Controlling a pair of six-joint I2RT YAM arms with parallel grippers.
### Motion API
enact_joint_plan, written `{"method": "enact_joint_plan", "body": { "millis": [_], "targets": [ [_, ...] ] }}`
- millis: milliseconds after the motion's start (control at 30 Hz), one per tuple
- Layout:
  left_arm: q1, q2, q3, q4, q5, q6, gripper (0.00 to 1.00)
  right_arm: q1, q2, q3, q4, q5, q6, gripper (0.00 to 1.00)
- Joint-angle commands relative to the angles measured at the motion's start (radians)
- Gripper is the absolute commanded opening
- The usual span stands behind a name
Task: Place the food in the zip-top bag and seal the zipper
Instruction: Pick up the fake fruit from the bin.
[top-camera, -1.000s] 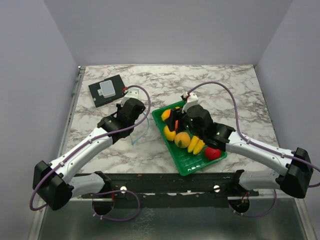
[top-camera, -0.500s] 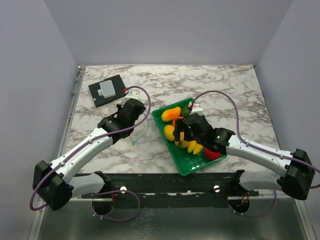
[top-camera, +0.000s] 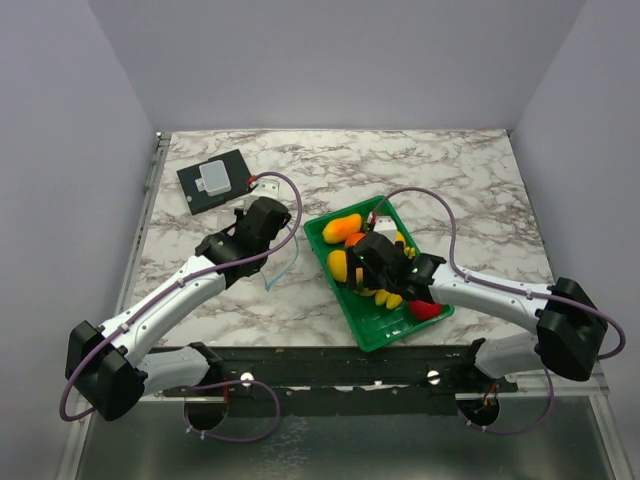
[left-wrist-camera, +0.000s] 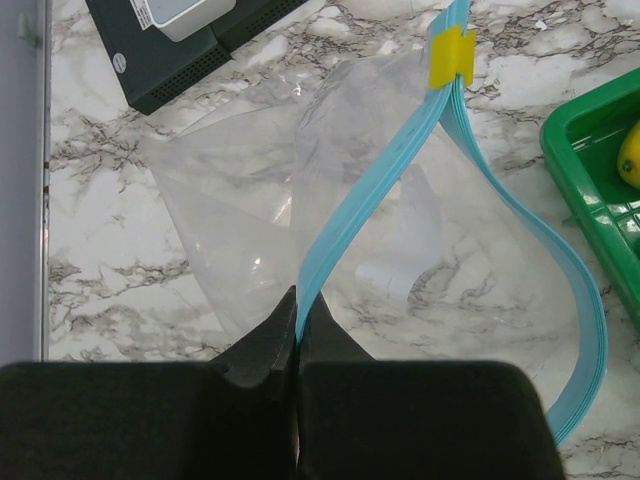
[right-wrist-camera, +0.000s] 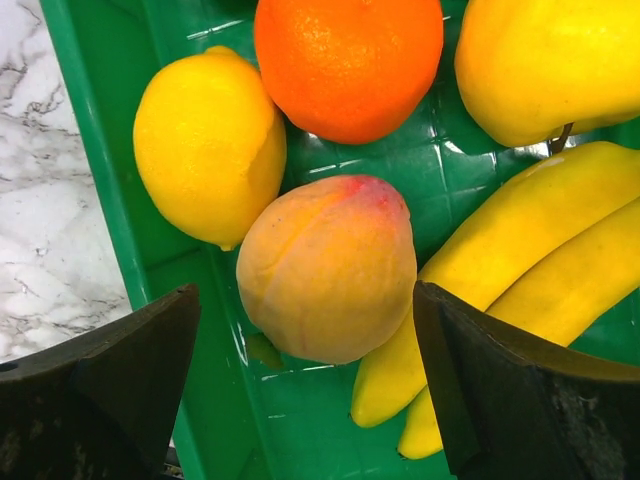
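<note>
The clear zip-top bag (left-wrist-camera: 260, 190) hangs open below my left gripper (left-wrist-camera: 298, 300), which is shut on its light blue zipper (left-wrist-camera: 370, 190). A yellow slider (left-wrist-camera: 452, 57) sits at the strip's far end. From above, the left gripper (top-camera: 288, 232) is just left of the green tray (top-camera: 385, 330). My right gripper (right-wrist-camera: 305, 330) stands open low over the tray (right-wrist-camera: 110, 170), its fingers on either side of a peach-coloured fruit (right-wrist-camera: 328, 268) without touching it. Around it lie a lemon (right-wrist-camera: 208, 148), an orange (right-wrist-camera: 348, 62) and bananas (right-wrist-camera: 520, 260). A red apple (top-camera: 426, 308) lies at the tray's near end.
A black box with a white device on it (top-camera: 214, 181) lies at the back left of the marble table. The table's left edge rail (left-wrist-camera: 25, 150) runs close beside the bag. Purple cables loop above both arms.
The right gripper has moved from the tray's far end toward its middle, opened wider and come down over the peach-coloured fruit. The left gripper and the bag have stayed put.
</note>
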Motion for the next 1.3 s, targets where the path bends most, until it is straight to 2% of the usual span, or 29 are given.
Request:
{"method": "enact_joint_plan", "body": {
  "millis": [0, 333, 633, 833, 1000, 1267],
  "targets": [
    [-0.003, -0.012, -0.008, 0.019, 0.029, 0.005, 0.0, -0.004, 0.043, 0.007, 0.003, 0.02, 0.023, 0.91],
    [-0.003, -0.017, -0.01, 0.021, 0.035, 0.005, 0.0, -0.004, 0.135, 0.047, -0.033, 0.039, 0.043, 0.84],
    [-0.003, -0.016, -0.01, 0.021, 0.038, 0.004, 0.0, -0.004, 0.068, 0.055, -0.068, 0.096, 0.028, 0.53],
    [-0.002, -0.016, -0.011, 0.021, 0.035, 0.004, 0.0, -0.004, 0.0, 0.09, -0.065, 0.073, -0.018, 0.5],
    [-0.002, -0.012, -0.012, 0.021, 0.035, 0.004, 0.0, -0.004, -0.06, 0.098, 0.025, -0.051, -0.097, 0.46],
    [-0.003, -0.006, -0.01, 0.021, 0.045, 0.006, 0.0, -0.002, -0.094, 0.129, 0.163, -0.243, -0.157, 0.46]
  ]
}}
